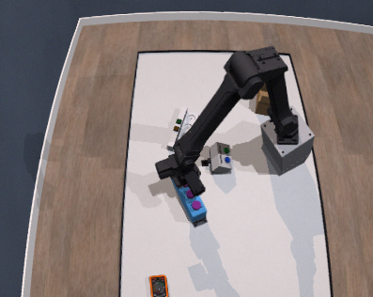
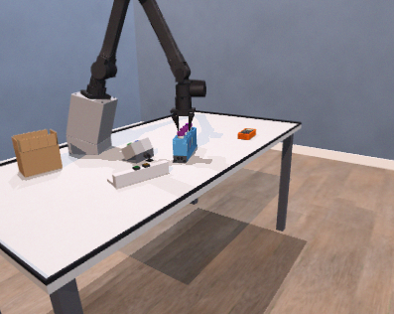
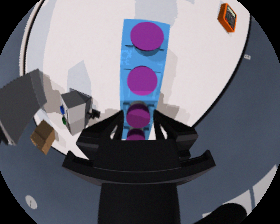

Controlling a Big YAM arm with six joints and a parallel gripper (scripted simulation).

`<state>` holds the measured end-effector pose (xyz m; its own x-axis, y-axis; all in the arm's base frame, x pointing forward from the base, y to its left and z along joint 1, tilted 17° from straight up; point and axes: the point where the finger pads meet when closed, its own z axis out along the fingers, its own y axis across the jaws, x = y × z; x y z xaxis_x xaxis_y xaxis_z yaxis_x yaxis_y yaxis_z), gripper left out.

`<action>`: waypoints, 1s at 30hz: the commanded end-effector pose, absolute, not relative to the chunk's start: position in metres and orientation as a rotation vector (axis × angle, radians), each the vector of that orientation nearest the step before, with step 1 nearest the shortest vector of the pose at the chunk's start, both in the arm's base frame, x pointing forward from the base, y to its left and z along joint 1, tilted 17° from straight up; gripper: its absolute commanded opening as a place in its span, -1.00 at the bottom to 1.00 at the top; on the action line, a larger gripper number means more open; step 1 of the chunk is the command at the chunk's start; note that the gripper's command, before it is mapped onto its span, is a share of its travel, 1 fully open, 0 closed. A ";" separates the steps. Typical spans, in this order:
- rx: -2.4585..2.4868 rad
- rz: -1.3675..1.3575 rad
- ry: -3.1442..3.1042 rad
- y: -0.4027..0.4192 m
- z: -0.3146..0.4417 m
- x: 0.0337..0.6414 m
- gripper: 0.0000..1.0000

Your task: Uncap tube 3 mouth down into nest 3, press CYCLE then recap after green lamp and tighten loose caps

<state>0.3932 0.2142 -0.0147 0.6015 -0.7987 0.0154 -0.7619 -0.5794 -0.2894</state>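
Observation:
The blue decapping station point(image 1: 198, 214) point(image 2: 182, 148) point(image 3: 125, 90) holds a row of purple caps: cap 1 point(image 1: 196, 205) point(image 3: 147, 36), cap 2 point(image 1: 191, 194) point(image 3: 142, 80), cap 3 point(image 3: 138, 117) and cap 4 point(image 3: 136, 135), partly hidden by the gripper. My gripper point(image 2: 184, 129) point(image 3: 138, 113) points down over the station, open, its fingers on either side of cap 3 with gaps. The white cap tray point(image 2: 142, 175) has a green lamp point(image 1: 178, 121) and an amber lamp point(image 1: 176, 128), both looking dark. The visible nests look empty; the arm hides others. The housing point(image 2: 141, 148) point(image 3: 76, 111) has a blue key point(image 1: 227, 160) and green key point(image 1: 226, 150).
The key housing stands between the station and the arm's base point(image 1: 289, 150) point(image 2: 90, 121). A brown cardboard box point(image 2: 39, 156) point(image 3: 43, 136) stands near the base. An orange multimeter point(image 1: 159, 286) point(image 2: 246, 133) point(image 3: 228, 18) lies beyond the station's cap 1 end.

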 end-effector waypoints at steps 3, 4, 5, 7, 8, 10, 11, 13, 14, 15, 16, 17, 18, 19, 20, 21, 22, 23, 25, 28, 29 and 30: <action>-2.574 -0.230 1.251 0.218 -0.007 0.401 -0.02; -2.574 -0.230 1.252 0.218 -0.007 0.401 -0.02; -2.574 -0.230 1.252 0.218 -0.007 0.401 -0.02; -2.574 -0.230 1.252 0.218 -0.007 0.401 -0.02; -2.502 -0.216 1.372 0.217 -0.004 0.404 -0.02; -2.371 -0.181 1.571 0.217 -0.004 0.404 -0.02; -2.300 -0.166 1.666 0.217 -0.004 0.404 -0.02; -2.242 -0.144 1.743 0.218 -0.007 0.401 -0.02; -2.174 -0.134 1.820 0.216 -0.004 0.404 -0.02; -2.165 -0.126 1.833 0.218 -0.007 0.401 -0.02; -2.091 -0.115 1.911 0.216 -0.004 0.404 -0.02; -2.085 -0.108 1.920 0.218 -0.007 0.401 -0.02; -2.005 -0.097 1.997 0.216 -0.004 0.404 -0.02; -2.005 -0.097 1.997 0.216 -0.004 0.404 -0.02; -2.005 -0.097 1.997 0.216 -0.004 0.404 -0.02; -1.896 -0.075 2.096 0.216 -0.004 0.404 -0.02; -1.842 -0.061 2.144 0.216 -0.004 0.404 -0.02; -1.826 -0.052 2.161 0.218 -0.007 0.401 -0.02; -1.734 -0.034 2.234 0.218 -0.007 0.401 -0.02; -1.546 -0.003 2.363 0.217 -0.004 0.404 -0.02; -1.541 0.004 2.370 0.218 -0.007 0.401 -0.02; -1.443 0.016 2.427 0.217 -0.004 0.404 -0.02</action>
